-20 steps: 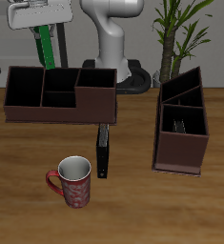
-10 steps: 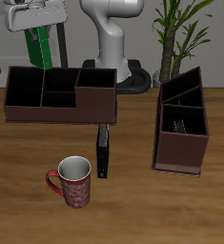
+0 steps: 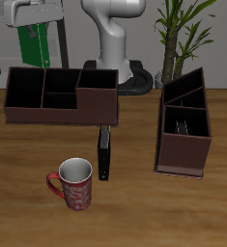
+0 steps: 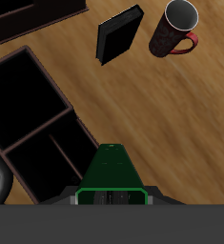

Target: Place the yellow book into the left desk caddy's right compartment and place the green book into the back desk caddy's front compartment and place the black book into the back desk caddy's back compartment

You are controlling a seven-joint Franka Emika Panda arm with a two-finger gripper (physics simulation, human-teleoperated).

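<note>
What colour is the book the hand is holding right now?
Bright green book, gripped in the hand; clearest in the exterior view.

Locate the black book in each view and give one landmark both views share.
Exterior view: the black book lies on the table, nearer the front edge than the back desk caddy, beside the red mug.
Wrist view: the black book lies on the wood next to the same mug.
Shared landmark: the red mug.
</note>
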